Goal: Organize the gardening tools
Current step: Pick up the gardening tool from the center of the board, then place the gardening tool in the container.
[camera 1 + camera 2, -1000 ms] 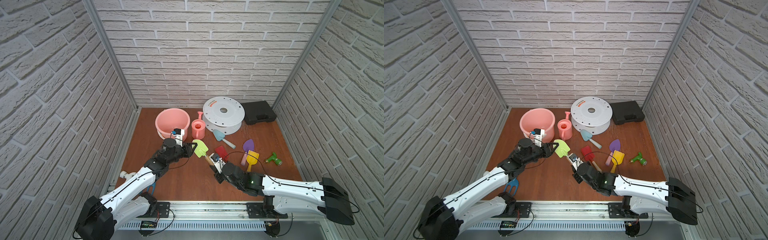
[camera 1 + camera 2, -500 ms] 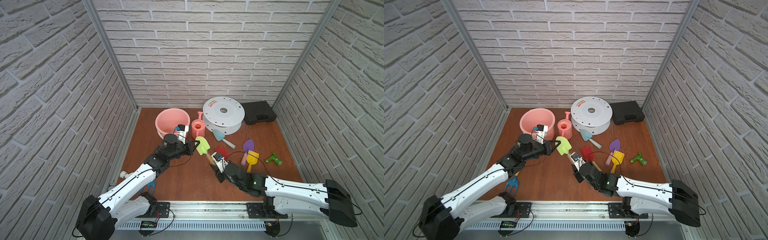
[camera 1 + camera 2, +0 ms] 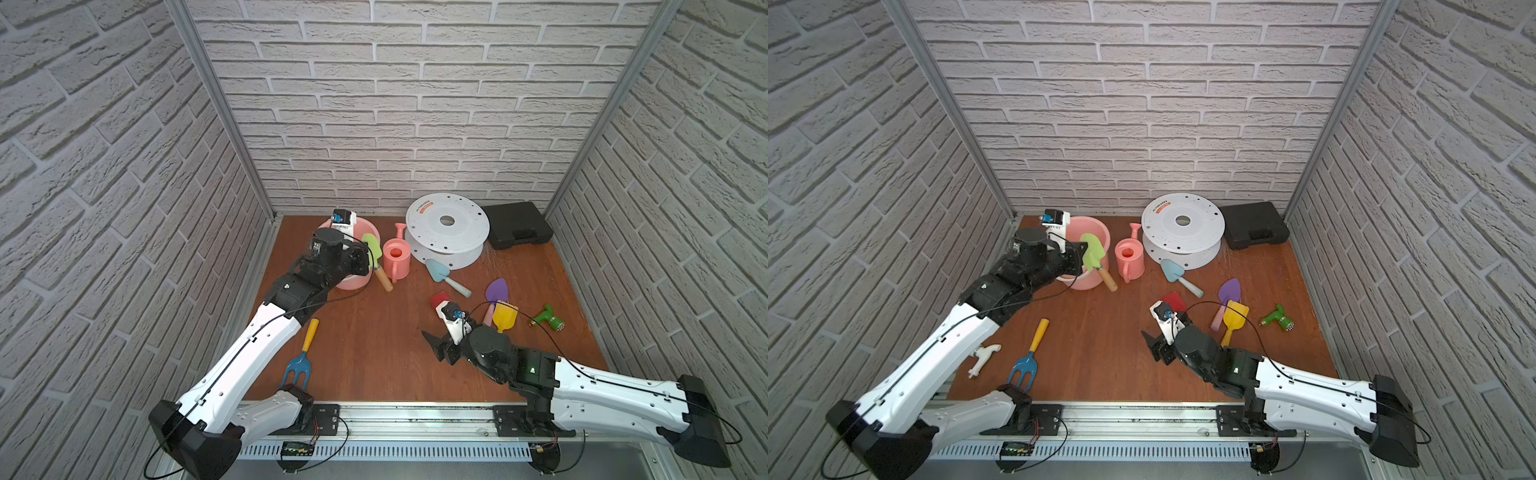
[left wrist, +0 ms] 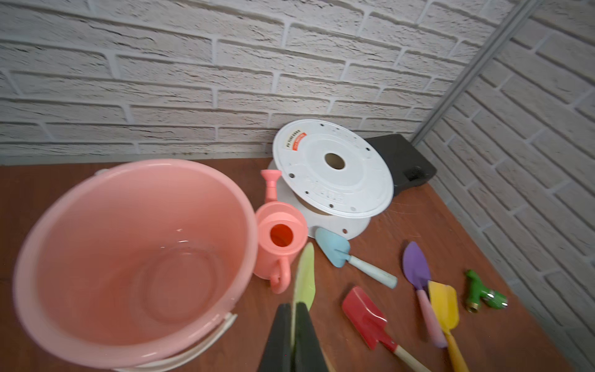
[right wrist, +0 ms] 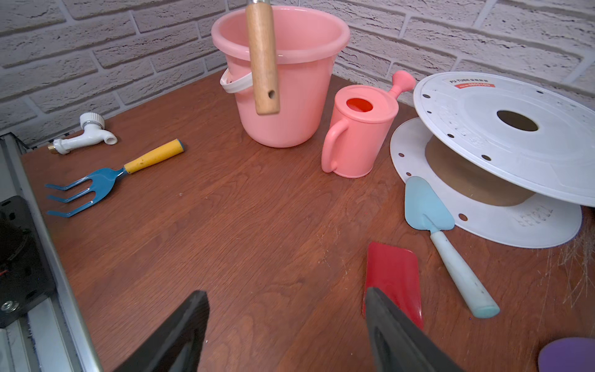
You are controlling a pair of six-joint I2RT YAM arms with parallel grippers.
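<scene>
- Lime-green trowel (image 3: 371, 246) is clamped tight in the left gripper (image 4: 293, 306), handle dangling, up at the rim of the pink bucket (image 4: 135, 170) near the table's back-left corner.
- Right gripper (image 5: 285, 290) gapes wide, raised above the table, beside the red spade (image 5: 392, 267) mid-table.
- Blue fork (image 3: 297, 365) lies near the front edge.

The bucket (image 3: 1088, 226) stands just left of the watering can (image 3: 1129, 259), the spool (image 3: 1163, 232) right of both, the fork (image 3: 1039, 332) well in front.
</scene>
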